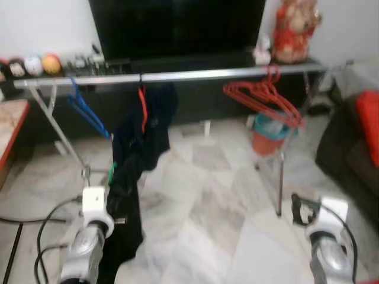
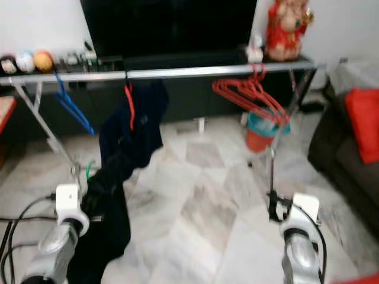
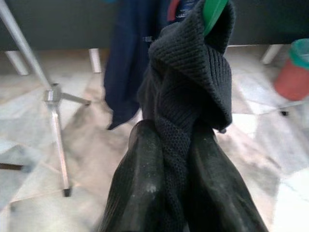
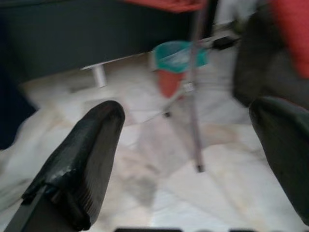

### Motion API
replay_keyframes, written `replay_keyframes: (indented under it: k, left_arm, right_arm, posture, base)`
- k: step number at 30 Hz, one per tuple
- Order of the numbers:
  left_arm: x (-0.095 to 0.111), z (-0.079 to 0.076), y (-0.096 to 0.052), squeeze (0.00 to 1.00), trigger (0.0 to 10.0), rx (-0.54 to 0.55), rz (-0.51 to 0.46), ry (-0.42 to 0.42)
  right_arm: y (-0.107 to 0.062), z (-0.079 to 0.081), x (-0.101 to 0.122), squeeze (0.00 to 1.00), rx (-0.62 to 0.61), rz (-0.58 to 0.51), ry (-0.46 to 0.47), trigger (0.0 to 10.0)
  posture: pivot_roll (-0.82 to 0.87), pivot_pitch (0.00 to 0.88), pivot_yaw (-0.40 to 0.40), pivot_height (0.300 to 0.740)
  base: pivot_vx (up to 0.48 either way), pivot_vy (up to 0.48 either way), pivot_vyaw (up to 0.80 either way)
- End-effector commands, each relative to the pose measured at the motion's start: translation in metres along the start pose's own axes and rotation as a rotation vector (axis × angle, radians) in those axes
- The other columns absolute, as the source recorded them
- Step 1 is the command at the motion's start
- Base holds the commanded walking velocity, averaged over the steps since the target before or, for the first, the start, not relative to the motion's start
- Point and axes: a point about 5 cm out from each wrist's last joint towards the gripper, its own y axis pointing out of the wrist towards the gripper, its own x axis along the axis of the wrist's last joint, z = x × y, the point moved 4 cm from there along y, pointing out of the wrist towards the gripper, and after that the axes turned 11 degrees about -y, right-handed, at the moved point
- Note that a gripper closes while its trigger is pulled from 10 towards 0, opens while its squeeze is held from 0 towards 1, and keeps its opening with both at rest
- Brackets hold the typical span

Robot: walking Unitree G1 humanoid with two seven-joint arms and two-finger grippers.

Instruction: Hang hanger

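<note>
Left tool clamped on dark knit garment; right tool wide apart.

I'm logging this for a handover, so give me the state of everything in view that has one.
Left tool: shut on black garment, held low before the rail.
Right tool: open, empty.
Green hanger: inside the black garment, not hung.
Navy garment: hung on the rail.
Red hangers: hung, bare.
Blue hanger: hung, bare.

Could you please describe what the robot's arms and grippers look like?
Both arms are silver with white blocks at the wrists and black cables looping beside them. The left gripper and the right gripper each have two long, rounded black fingers.
</note>
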Motion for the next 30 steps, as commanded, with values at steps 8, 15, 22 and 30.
replay_keyframes:
  k: [8, 15, 22, 30]
  left_arm:
    - [0.0115, -0.0033, 0.0051, 0.0, 10.0, -0.022, -0.033, 0.031]
    - [0.009, -0.0027, 0.0032, 0.0, 10.0, -0.017, -0.035, 0.05]
    - [0.0064, -0.0035, 0.0035, 0.0, 10.0, -0.018, -0.031, 0.046]
    - [0.0061, -0.0084, 0.0057, 0.0, 10.0, -0.028, -0.03, 0.044]
  right_arm:
    - [0.0013, 0.0019, 0.0011, 0.0, 0.008, 0.002, 0.004, 10.0]
    - [0.0014, 0.0042, 0.0007, 0.0, 0.017, 0.004, 0.001, 10.0]
    - [0.0023, 0.0046, 0.001, 0.0, 0.022, 0.004, -0.003, 10.0]
    - [0.0029, 0.0048, 0.0032, 0.0, 0.031, -0.005, -0.015, 10.0]
  posture:
    - [-0.05, 0.0, 0.028, 0.74]
    - [-0.04, 0.0, 0.02, 0.74]
    - [-0.05, 0.0, 0.018, 0.74]
    - [-0.06, 0.0, 0.022, 0.74]
  base:
    - [0.247, 0.0, 0.0]
    - [0.0, -0.154, 0.0]
    - [0.0, -0.423, 0.0]
    - [0.0, -0.422, 0.24]
